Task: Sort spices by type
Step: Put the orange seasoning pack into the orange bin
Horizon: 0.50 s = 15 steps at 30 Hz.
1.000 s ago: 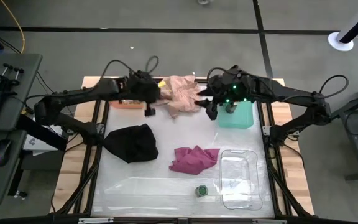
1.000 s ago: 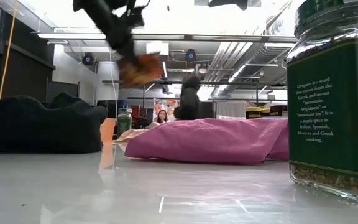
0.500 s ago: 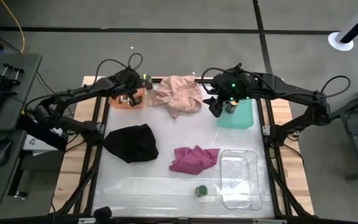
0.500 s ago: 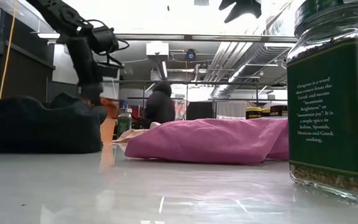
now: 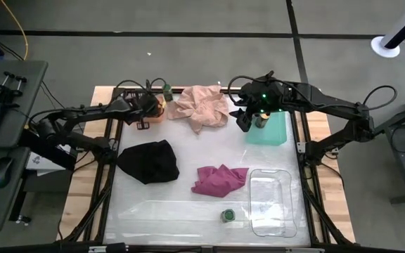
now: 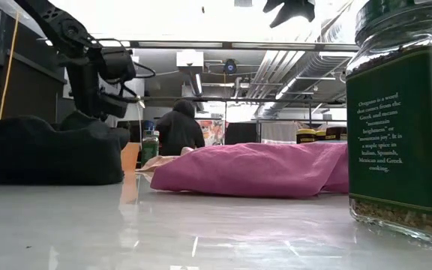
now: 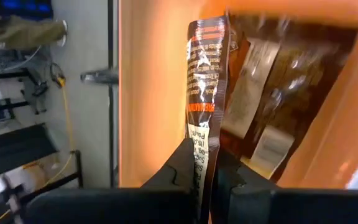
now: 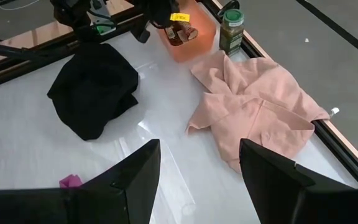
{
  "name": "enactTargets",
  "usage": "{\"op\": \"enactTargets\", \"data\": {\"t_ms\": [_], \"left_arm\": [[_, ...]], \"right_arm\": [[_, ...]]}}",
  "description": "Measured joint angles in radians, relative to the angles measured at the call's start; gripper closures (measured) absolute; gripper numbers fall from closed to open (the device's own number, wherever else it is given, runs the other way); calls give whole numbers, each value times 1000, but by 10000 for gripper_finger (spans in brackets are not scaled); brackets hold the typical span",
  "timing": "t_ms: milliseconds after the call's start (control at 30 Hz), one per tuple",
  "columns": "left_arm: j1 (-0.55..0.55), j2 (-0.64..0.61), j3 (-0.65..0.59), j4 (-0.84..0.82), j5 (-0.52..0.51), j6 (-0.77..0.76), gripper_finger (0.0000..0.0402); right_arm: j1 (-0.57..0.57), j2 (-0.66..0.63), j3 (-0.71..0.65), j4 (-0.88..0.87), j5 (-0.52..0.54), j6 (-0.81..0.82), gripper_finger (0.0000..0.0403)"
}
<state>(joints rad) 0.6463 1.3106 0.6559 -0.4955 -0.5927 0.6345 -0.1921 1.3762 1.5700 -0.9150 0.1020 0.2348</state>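
My left gripper point(image 5: 146, 111) is at the orange tray point(image 5: 153, 114) by the table's far left corner, shut on a brown packet point(image 7: 205, 93). More brown packets point(image 7: 272, 81) lie inside that tray. One green-lidded jar point(image 5: 166, 91) stands just beyond the tray. Another point(image 5: 227, 214) stands on its base near the near edge and looms large in the low view point(image 6: 403, 120). Yellow-lidded jars point(image 6: 306, 136) show far off in the low view. My right gripper point(image 5: 248, 121) hangs open over the teal tray's point(image 5: 274, 132) left edge. My left gripper pinches the brown packet by its near end point(image 7: 202, 163) between its two fingers point(image 7: 182, 171). It comes slanting down from the table's left, with the fingers lying along the packet. The packet stands on edge and reaches into the orange tray point(image 7: 154, 93), beside the other packets.
A pink cloth point(image 5: 201, 107) lies between the two trays at the far edge. A black cloth point(image 5: 148, 160) and a magenta cloth point(image 5: 220, 179) lie mid-table. A clear tray point(image 5: 271, 200) sits near right. A person shows in the room behind point(image 6: 177, 129).
My left gripper has carried the brown packet from beside the pink cloth toward the table's left and down into the orange tray, still shut on it. The person in the room behind has walked leftward in the low view.
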Motion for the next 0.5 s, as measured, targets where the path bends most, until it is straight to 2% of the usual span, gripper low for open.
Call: {"op": "enactTargets", "data": {"t_ms": [167, 333, 500], "left_arm": [[-1, 0, -1, 4, 32, 16, 367], [1, 0, -1, -14, 29, 64, 313], [-2, -3, 1, -28, 29, 39, 257]], "right_arm": [[0, 0, 0, 0, 0, 0, 190], [0, 0, 0, 0, 0, 0, 190], [0, 0, 0, 0, 1, 0, 190]]}}
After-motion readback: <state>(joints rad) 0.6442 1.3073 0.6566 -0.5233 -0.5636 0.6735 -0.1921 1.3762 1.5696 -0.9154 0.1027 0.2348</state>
